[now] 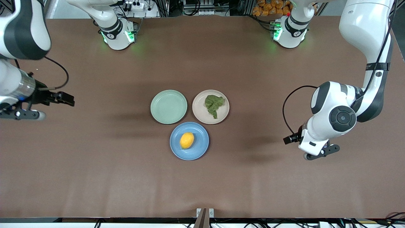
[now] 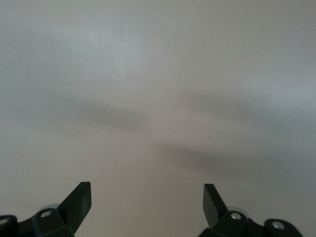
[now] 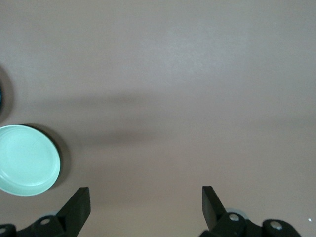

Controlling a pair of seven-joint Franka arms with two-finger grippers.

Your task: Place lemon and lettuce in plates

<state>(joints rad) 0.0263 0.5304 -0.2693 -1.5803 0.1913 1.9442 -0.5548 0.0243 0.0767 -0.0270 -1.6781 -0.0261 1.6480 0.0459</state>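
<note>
Lemon (image 1: 186,140) seen on blue plate (image 1: 199,150), lettuce (image 1: 214,104) on beige-pink plate (image 1: 200,112), left gripper (image 2: 147,202) and right gripper (image 3: 145,205) held over bare table (image 1: 95,158), fingers spread, nothing gripped.

Count of items on the brown table (image 1: 95,164):

Plates: three round shallow matte plates, clustered together. One pale green plate (image 1: 168,106), bare. One pale beige-pink plate (image 1: 202,117), at 3 o'clock from the green one. One blue plate (image 1: 199,147), at 6 o'clock from the pair.

Fruit: one small oval yellow-orange lemon (image 1: 186,140), lying in the blue plate.

Leaves: one dark green wrinkly lettuce leaf (image 1: 214,104), lying in the beige-pink plate.

Robot arms: two white arms, each with one two-finger gripper. Left gripper (image 2: 147,197) and right gripper (image 3: 145,197) both with fingers spread apart, holding nothing, each over bare table.
</note>
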